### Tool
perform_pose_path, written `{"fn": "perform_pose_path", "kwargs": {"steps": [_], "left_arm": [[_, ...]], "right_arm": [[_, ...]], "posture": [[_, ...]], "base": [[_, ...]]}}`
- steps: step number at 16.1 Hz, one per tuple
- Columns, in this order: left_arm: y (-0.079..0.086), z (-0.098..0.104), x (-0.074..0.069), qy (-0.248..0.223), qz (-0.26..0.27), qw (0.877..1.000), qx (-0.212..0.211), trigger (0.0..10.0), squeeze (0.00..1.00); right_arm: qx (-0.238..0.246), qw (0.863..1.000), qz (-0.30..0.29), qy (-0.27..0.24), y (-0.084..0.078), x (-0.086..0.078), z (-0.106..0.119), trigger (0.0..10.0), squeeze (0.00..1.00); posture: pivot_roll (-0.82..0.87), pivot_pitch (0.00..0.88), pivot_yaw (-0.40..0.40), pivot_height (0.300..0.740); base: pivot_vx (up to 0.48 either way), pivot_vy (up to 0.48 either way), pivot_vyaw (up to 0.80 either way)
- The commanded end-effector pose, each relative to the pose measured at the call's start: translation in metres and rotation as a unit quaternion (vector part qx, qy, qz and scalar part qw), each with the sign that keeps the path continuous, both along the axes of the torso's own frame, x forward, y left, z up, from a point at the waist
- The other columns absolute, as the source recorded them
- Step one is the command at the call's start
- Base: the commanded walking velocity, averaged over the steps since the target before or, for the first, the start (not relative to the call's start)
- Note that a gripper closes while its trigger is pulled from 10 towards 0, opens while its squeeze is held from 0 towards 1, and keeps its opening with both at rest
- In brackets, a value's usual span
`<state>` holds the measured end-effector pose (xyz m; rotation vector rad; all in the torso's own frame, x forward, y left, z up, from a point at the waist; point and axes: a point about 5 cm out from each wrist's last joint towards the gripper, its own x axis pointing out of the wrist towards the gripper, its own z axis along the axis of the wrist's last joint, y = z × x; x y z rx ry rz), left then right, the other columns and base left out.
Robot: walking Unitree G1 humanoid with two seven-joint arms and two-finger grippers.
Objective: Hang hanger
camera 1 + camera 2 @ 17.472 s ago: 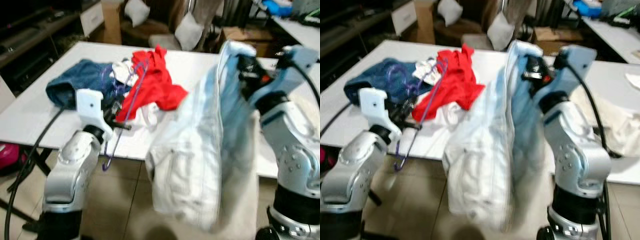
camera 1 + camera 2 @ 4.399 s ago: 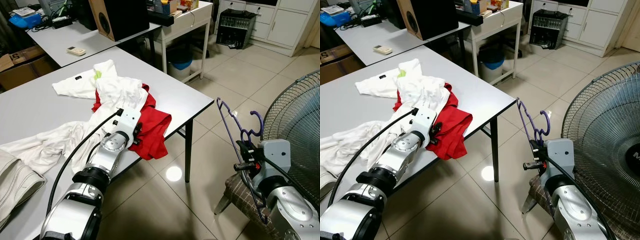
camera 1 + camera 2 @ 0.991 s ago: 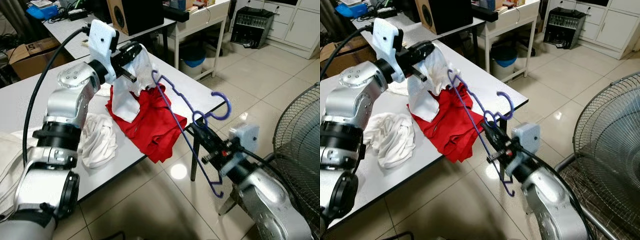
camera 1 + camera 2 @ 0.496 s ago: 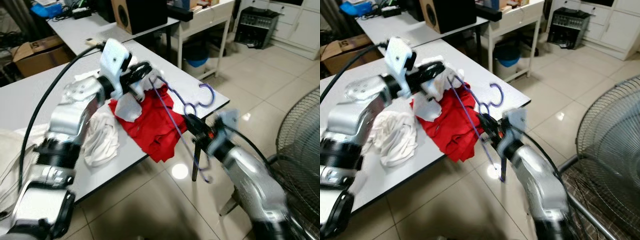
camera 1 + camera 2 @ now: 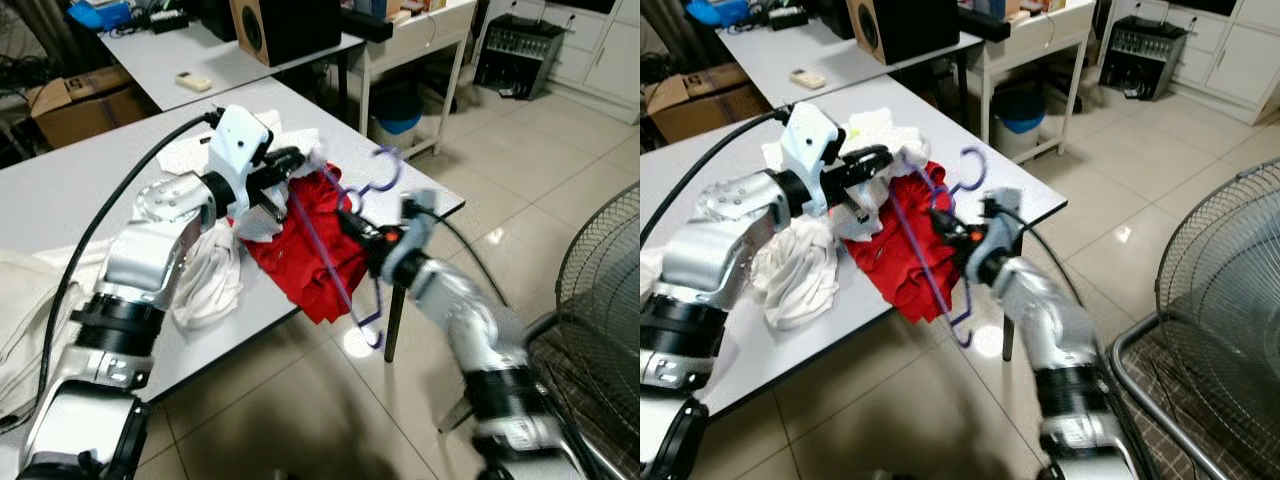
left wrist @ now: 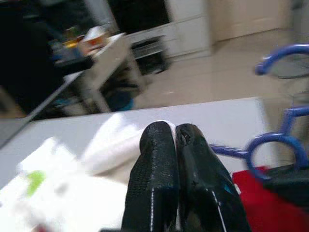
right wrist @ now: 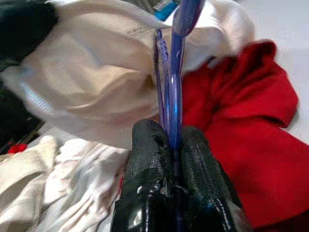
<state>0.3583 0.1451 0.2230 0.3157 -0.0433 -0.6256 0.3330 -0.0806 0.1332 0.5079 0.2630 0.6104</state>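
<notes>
A purple plastic hanger (image 5: 340, 265) is clamped in my right gripper (image 5: 357, 227), which is shut on its bar (image 7: 172, 99) over the table's corner. Its hook (image 5: 974, 160) points up and away, and its lower end (image 5: 960, 335) hangs past the table edge. My left gripper (image 5: 285, 163) is shut on a white garment (image 5: 256, 212) just left of the hanger, low over a red garment (image 5: 315, 270). In the left wrist view the fingers (image 6: 159, 159) are pressed together with white cloth (image 6: 111, 145) behind them and the hanger (image 6: 282, 145) close by.
A bunched white cloth (image 5: 208, 280) lies on the grey table (image 5: 60, 200) left of the red garment. A large floor fan (image 5: 600, 290) stands at the right. Further desks, a speaker (image 5: 285, 25) and a cardboard box (image 5: 75, 105) are behind. Tiled floor lies ahead.
My right arm has swung the hanger left, from over the floor to over the table corner beside the white garment. My left gripper has come down with the garment towards the red cloth.
</notes>
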Motion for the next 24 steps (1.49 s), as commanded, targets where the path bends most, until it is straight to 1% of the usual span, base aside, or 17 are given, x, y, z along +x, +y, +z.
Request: {"fn": "perform_pose_path", "kwargs": {"steps": [1,2,3,4,5,6,7,8,9,12,14,16,18,20,21,23,24], "left_arm": [[0.012,0.013,0.009,-0.035,0.045,0.998,-0.003,0.0,0.00],[0.012,0.013,0.009,-0.035,0.045,0.998,-0.003,0.0,0.00],[0.020,0.029,0.017,-0.067,0.071,0.995,-0.011,0.0,0.00],[0.031,0.068,0.024,-0.141,0.085,0.986,-0.024,0.0,0.00],[0.038,0.105,0.022,-0.204,0.083,0.975,-0.039,0.0,0.00],[0.038,0.140,0.012,-0.264,0.051,0.962,-0.055,0.0,0.00],[0.033,0.163,-0.002,-0.303,0.010,0.950,-0.070,0.0,0.00],[0.029,0.170,-0.010,-0.317,-0.017,0.945,-0.076,0.0,0.00],[0.020,0.158,-0.015,-0.300,-0.048,0.950,-0.070,0.0,0.00],[0.006,0.112,-0.016,-0.224,-0.088,0.970,-0.039,0.0,0.00],[-0.008,0.069,-0.028,-0.149,-0.132,0.980,-0.013,0.0,0.00],[-0.010,0.052,-0.032,-0.123,-0.125,0.984,-0.002,0.0,0.00],[-0.011,0.040,-0.028,-0.118,-0.094,0.989,0.010,0.0,0.00],[-0.011,0.040,-0.025,-0.132,-0.066,0.989,0.015,0.0,0.00],[-0.013,0.039,-0.026,-0.131,-0.073,0.989,0.019,0.0,0.00],[-0.020,0.026,-0.035,-0.108,-0.122,0.985,0.049,0.0,0.00],[-0.022,0.023,-0.037,-0.103,-0.130,0.985,0.053,0.0,0.00]], "right_arm": [[0.014,0.999,-0.034,-0.020,-0.005,0.014,0.015,10.0,0.00],[0.014,0.999,-0.034,-0.020,-0.005,0.014,0.015,10.0,0.00],[0.043,0.997,-0.047,-0.046,-0.007,0.026,0.035,10.0,0.00],[0.078,0.989,-0.042,-0.117,-0.006,0.039,0.078,10.0,0.00],[0.120,0.976,-0.021,-0.181,-0.003,0.040,0.116,10.0,0.00],[0.163,0.959,0.001,-0.231,-0.002,0.035,0.147,10.0,0.00],[0.185,0.949,0.009,-0.256,-0.003,0.026,0.159,10.0,0.00],[0.193,0.946,0.009,-0.260,-0.004,0.019,0.157,10.0,0.00],[0.176,0.955,-0.001,-0.238,-0.005,0.010,0.137,10.0,0.00],[0.136,0.975,-0.034,-0.171,-0.008,-0.007,0.092,10.0,0.00],[0.115,0.985,-0.091,-0.094,-0.026,-0.034,0.055,10.0,0.00],[0.106,0.984,-0.132,-0.048,-0.039,-0.048,0.038,10.0,0.00],[0.098,0.982,-0.160,0.019,-0.044,-0.057,0.019,10.0,0.00],[0.127,0.975,-0.173,0.061,-0.044,-0.064,0.012,10.0,0.00],[0.129,0.974,-0.177,0.064,-0.045,-0.066,0.012,10.0,0.00],[0.176,0.970,-0.161,0.041,-0.043,-0.065,0.025,10.0,0.00],[0.190,0.968,-0.156,0.037,-0.042,-0.064,0.027,10.0,0.00]], "posture": [[-0.14,0.000,0.096,0.740],[-0.14,0.000,0.096,0.740],[-0.14,0.000,0.099,0.740],[-0.14,0.000,0.098,0.740],[-0.15,0.000,0.099,0.740],[-0.15,0.000,0.098,0.740],[-0.14,0.000,0.095,0.740],[-0.14,0.000,0.092,0.740],[-0.14,0.000,0.087,0.740],[-0.13,0.000,0.084,0.740],[-0.13,0.000,0.078,0.740],[-0.13,0.000,0.079,0.740],[-0.14,0.000,0.085,0.740],[-0.14,0.000,0.091,0.740],[-0.14,0.000,0.091,0.740],[-0.14,0.000,0.094,0.740],[-0.14,0.000,0.093,0.740]], "base": [[0.000,0.000,0.00],[0.000,0.000,0.00],[0.000,0.000,0.00],[0.000,0.000,0.00],[0.000,0.000,0.00],[0.000,0.000,0.00],[0.000,0.000,0.00],[0.000,0.000,0.00],[0.000,0.000,0.00],[0.000,0.000,0.00],[0.000,0.000,0.00],[0.000,0.000,0.00],[0.000,0.000,0.00],[0.000,0.000,0.00],[0.000,0.000,0.00],[0.000,0.000,0.00],[0.000,0.000,0.00]]}}
